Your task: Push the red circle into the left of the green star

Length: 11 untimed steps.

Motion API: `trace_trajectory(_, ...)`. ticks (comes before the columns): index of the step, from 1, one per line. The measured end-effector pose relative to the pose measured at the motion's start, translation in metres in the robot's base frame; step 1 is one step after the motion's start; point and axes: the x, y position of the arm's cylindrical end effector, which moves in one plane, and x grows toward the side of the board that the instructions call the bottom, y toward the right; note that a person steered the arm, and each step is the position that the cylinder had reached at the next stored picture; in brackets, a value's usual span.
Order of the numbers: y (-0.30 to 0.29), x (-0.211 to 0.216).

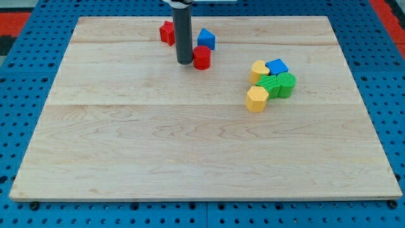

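Observation:
The red circle (202, 57) is a short red cylinder near the view's top centre. My tip (185, 62) stands right against its left side. The green star (271, 86) lies to the view's right in a tight cluster, well apart from the red circle, down and to its right. A green round block (286, 83) touches the star's right side.
A red block (168, 32) sits up-left of my tip, partly behind the rod. A blue block (206, 39) sits just above the red circle. A yellow heart (259, 69), a blue cube (276, 66) and a yellow hexagon (256, 99) crowd round the green star.

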Motion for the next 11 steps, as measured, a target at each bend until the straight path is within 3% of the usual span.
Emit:
trace_trajectory(2,-0.013,-0.016)
trace_trajectory(3,0.012,-0.026)
trace_trajectory(5,0.077,-0.006)
trace_trajectory(9,0.088,0.050)
trace_trajectory(10,0.062,0.027)
trace_trajectory(11,0.071,-0.015)
